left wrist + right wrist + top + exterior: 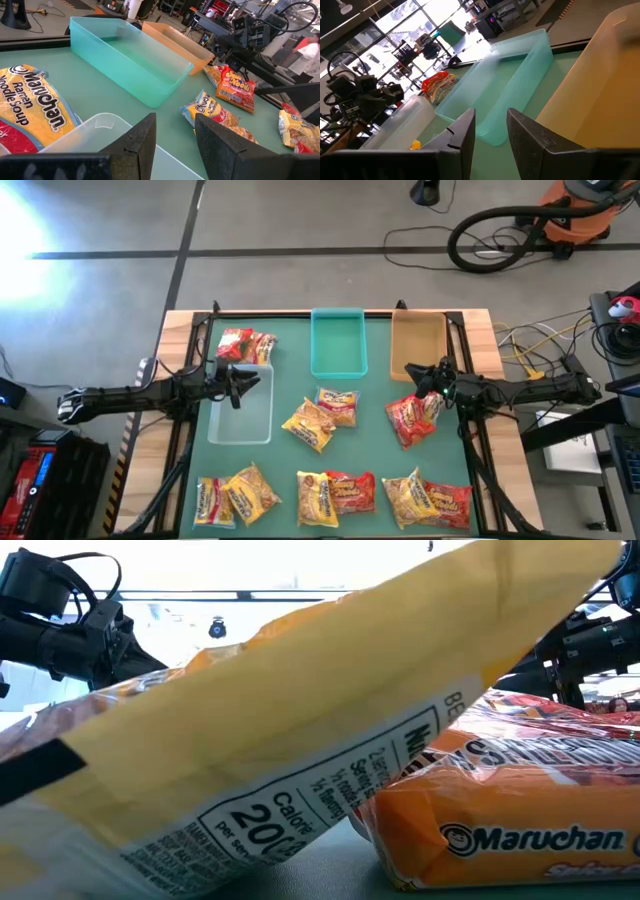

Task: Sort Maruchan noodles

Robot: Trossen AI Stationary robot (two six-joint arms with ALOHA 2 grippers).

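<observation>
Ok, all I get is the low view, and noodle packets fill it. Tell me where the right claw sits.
Observer: The right claw hangs at the end of the tan tray nearer the robot, just above a red packet.
Operator: Now give me the left one.
Observer: The left claw is over the clear tray, its fingers apart with nothing between them.
Operator: Report the teal tray.
Observer: The teal tray stands between the other two and has no packets in it.
</observation>
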